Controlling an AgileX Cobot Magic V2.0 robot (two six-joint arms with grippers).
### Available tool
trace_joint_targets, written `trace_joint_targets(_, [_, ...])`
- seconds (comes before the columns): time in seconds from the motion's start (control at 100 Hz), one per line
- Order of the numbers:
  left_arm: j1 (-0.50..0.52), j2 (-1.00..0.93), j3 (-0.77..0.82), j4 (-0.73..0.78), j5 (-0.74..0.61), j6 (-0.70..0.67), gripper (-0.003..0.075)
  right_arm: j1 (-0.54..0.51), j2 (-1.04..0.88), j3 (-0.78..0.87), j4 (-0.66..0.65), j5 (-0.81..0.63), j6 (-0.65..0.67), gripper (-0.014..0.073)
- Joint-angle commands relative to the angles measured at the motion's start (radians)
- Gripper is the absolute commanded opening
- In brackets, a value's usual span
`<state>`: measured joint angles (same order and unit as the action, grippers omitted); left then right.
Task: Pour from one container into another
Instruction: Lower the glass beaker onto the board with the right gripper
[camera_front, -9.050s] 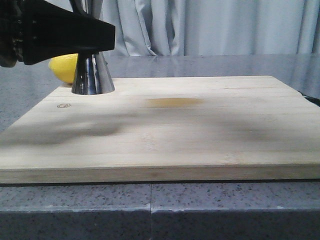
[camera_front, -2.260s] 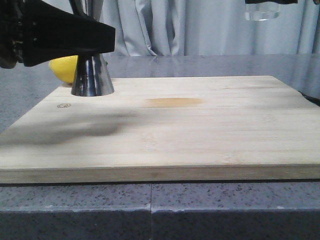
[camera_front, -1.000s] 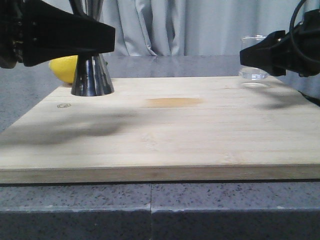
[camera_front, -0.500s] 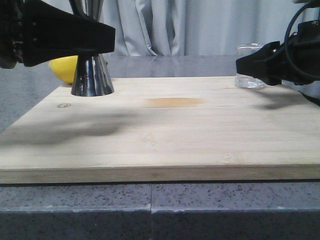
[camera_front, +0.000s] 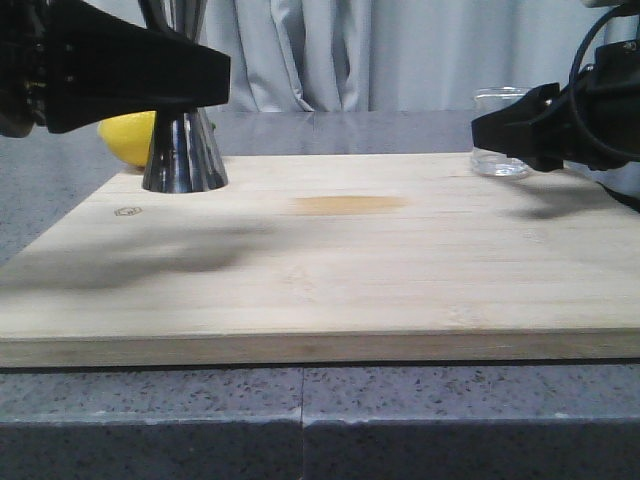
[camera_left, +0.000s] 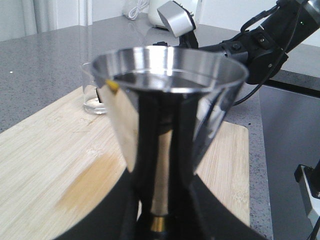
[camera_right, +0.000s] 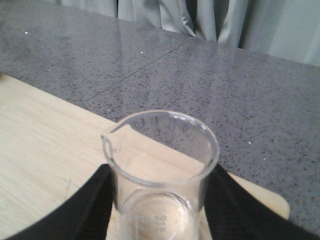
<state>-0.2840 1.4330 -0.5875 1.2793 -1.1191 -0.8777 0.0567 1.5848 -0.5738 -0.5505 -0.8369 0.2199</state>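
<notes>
The steel jigger (camera_front: 185, 150) is held upright above the left of the wooden board (camera_front: 350, 270). My left gripper (camera_front: 190, 92) is shut on its narrow waist. The left wrist view shows the jigger's open cup (camera_left: 165, 85) and gold band above that gripper (camera_left: 159, 220). The clear glass beaker (camera_front: 495, 163) rests upright on the board's far right corner. My right gripper (camera_front: 510, 135) is shut on it. Seen from the right wrist, the beaker (camera_right: 162, 165) sits between both black fingers (camera_right: 90, 200) of the right gripper (camera_right: 161, 177), and it looks empty.
A yellow lemon (camera_front: 130, 135) lies on the grey counter just behind the jigger. A darker yellowish stain (camera_front: 350, 204) marks the board's middle. The board's far right corner ends close behind the beaker. A curtain hangs at the back.
My right gripper brought the beaker down from above onto the board's far right; over the last half second it barely moved. The left arm and jigger stayed put.
</notes>
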Motion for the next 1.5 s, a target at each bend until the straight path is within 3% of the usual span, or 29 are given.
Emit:
trace_joint_targets(0.0, [0.001,-0.032,-0.028,-0.051,-0.066,-0.008,-0.0019,-0.005,-0.031,-0.024,0.023,-0.079,-0.016,0.0218])
trace_joint_targets(0.51, [0.001,-0.032,-0.028,-0.051,-0.066,-0.008,-0.0019,-0.005,-0.031,-0.024,0.023,-0.034,-0.016,0.0224])
trace_joint_targets(0.78, [0.001,-0.032,-0.028,-0.051,-0.066,-0.008,-0.0019,-0.005,-0.031,-0.024,0.023,-0.029,-0.016,0.0379])
trace_joint_targets(1.0, [0.001,-0.032,-0.028,-0.051,-0.066,-0.008,-0.0019,-0.005,-0.031,-0.018,0.023,-0.025,-0.008,0.0384])
trace_joint_targets(1.24, [0.001,-0.032,-0.028,-0.051,-0.066,-0.008,-0.0019,-0.003,-0.033,-0.018,0.023,-0.014,0.021,0.0462])
trace_joint_targets(1.49, [0.001,-0.032,-0.028,-0.051,-0.064,-0.008,-0.0019,-0.001,-0.035,-0.018,-0.006,-0.007,0.066,0.0462])
